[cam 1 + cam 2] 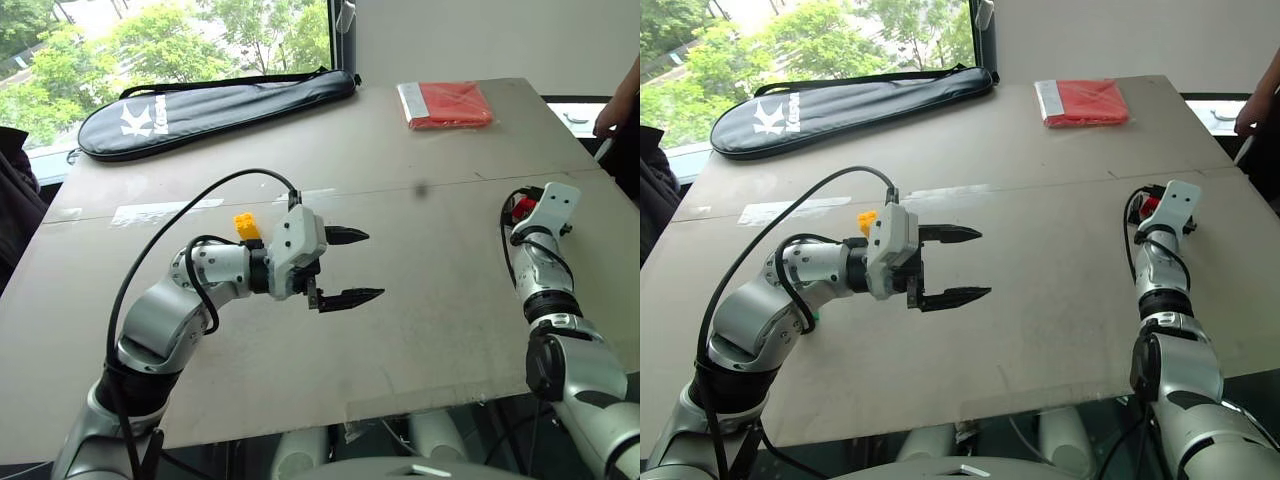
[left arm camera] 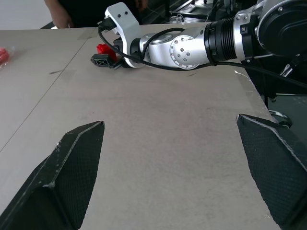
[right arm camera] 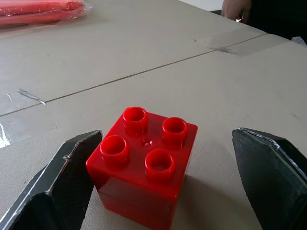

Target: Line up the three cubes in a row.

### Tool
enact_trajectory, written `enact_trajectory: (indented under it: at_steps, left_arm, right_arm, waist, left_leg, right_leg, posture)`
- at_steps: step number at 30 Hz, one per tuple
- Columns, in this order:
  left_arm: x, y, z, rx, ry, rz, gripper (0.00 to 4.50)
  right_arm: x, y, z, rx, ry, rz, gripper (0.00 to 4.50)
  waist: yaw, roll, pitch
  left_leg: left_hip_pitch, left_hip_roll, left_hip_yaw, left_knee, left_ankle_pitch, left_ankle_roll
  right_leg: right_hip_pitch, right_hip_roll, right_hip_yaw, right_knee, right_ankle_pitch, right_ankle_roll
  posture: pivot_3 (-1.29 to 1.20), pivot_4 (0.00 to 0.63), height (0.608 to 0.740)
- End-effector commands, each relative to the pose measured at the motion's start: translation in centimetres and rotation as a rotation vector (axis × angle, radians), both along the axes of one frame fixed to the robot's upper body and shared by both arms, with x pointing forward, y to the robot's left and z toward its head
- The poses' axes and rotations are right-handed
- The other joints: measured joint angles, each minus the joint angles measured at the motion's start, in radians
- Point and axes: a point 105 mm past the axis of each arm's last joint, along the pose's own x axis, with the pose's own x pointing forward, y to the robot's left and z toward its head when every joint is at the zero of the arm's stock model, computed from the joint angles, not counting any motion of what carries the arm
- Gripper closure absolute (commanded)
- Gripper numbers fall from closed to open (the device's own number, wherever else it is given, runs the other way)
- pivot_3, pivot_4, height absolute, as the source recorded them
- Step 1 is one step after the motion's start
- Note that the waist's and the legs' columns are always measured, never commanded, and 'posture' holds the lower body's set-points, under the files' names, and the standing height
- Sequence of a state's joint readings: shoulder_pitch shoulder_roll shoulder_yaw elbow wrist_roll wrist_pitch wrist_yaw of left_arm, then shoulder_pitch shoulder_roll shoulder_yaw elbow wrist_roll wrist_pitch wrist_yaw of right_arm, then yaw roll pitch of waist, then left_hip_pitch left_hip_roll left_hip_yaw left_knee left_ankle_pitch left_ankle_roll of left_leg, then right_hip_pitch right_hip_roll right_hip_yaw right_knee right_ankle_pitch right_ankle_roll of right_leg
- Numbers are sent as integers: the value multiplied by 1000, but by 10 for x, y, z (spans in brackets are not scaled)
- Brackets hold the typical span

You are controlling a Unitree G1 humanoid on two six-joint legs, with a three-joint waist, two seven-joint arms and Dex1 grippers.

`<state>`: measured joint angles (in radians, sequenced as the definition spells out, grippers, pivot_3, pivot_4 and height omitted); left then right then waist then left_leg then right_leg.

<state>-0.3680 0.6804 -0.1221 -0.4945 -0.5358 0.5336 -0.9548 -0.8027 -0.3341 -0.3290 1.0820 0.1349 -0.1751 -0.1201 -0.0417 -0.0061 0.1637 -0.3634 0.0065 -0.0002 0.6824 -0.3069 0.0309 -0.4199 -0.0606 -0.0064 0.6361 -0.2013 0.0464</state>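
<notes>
A red cube (image 3: pixel 144 165) with four studs stands upright on the table near the right side. My right gripper (image 3: pixel 165 135) is open around it, one finger close by its side and the other well apart. The same cube (image 1: pixel 522 208) peeks out at the tip of my right gripper (image 1: pixel 527 203). A yellow cube (image 1: pixel 246 226) sits on the table just behind my left wrist. My left gripper (image 1: pixel 348 266) hovers over the table's middle, pointing right, open with nothing between its fingers. In the left wrist view, the red cube (image 2: pixel 102 48) and the right gripper (image 2: pixel 103 60) lie ahead across bare table.
A long black racket bag (image 1: pixel 210 108) lies along the far left of the table (image 1: pixel 400 340). A flat red packet (image 1: pixel 450 104) rests at the far right. A person's hand (image 1: pixel 612 118) shows at the right edge. The table's front edge is near.
</notes>
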Motion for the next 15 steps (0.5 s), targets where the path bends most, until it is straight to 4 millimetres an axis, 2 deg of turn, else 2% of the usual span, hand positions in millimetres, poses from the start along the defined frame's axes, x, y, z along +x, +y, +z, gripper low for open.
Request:
enact_trajectory:
  at_steps: [1,5,10,15]
  left_arm:
    - [-5,-2,7,-9,-45,-11,0]
    - [-4,0,6,-5,-47,0,0]
    - [-3,3,4,2,-53,24,0]
    - [-17,12,-13,25,7,50,0]
  right_arm:
    - [2,-4,15,-52,-46,-5,1338]
    - [1,-2,11,-68,-42,10,3068]
    - [-1,5,15,-129,-74,113,3132]
    - [-19,52,18,-191,-131,595,3132]
  waist:
    - [0,0,0]
    - [0,0,0]
    - [1,0,0]
    - [0,0,0]
  left_leg:
    - [0,0,0,0,0,0]
    - [0,0,0,0,0,0]
    - [0,0,0,0,0,0]
    - [0,1,-1,-2,0,0]
  right_leg:
    - [0,0,0,0,0,0]
    - [0,0,0,0,0,0]
    - [0,0,0,0,0,0]
    - [0,0,0,-3,0,0]
  posture:
    - [0,150,740]
    - [0,150,740]
    - [0,150,740]
    - [0,150,740]
